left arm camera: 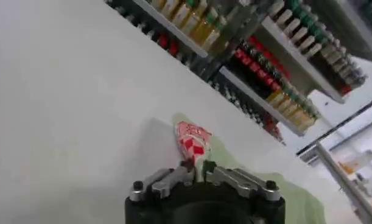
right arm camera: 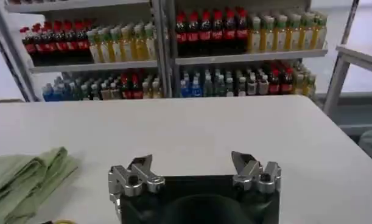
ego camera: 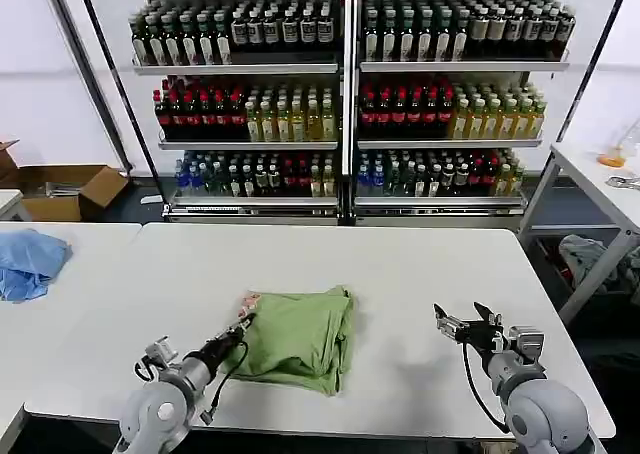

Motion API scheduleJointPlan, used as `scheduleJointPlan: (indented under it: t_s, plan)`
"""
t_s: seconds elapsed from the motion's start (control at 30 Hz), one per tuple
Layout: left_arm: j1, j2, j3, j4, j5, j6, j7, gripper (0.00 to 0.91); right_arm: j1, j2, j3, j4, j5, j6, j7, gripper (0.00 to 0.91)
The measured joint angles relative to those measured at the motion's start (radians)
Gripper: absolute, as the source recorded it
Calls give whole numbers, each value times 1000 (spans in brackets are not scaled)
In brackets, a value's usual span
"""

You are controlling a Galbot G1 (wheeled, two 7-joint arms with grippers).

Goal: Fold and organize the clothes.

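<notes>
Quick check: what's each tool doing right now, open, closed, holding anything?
Left tool: closed on the green shirt, at its edge near the red-and-white patch.
Right tool: open, holding nothing, over bare table right of the shirt.

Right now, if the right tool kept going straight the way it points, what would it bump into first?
Probably the table top: the right tool, open, faces bare white table; it would meet that well before the far bottle shelves.
</notes>
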Motion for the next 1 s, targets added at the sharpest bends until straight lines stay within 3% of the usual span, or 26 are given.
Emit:
scheduleJointPlan:
  t_s: [0.4, 0.73, 1.0]
  plan:
    - [1, 41, -165, -36, -155, 8, -18, 20, 21, -3, -7, -6, 10, -1, 2, 907]
    - [-52, 212, -337, -82, -128, 46, -55, 20, 28, -6, -5, 3, 15, -4, 3, 907]
    - [-84, 274, -256, -159, 76, 60, -39, 20, 10, 2, 7, 16, 8, -4, 3, 907]
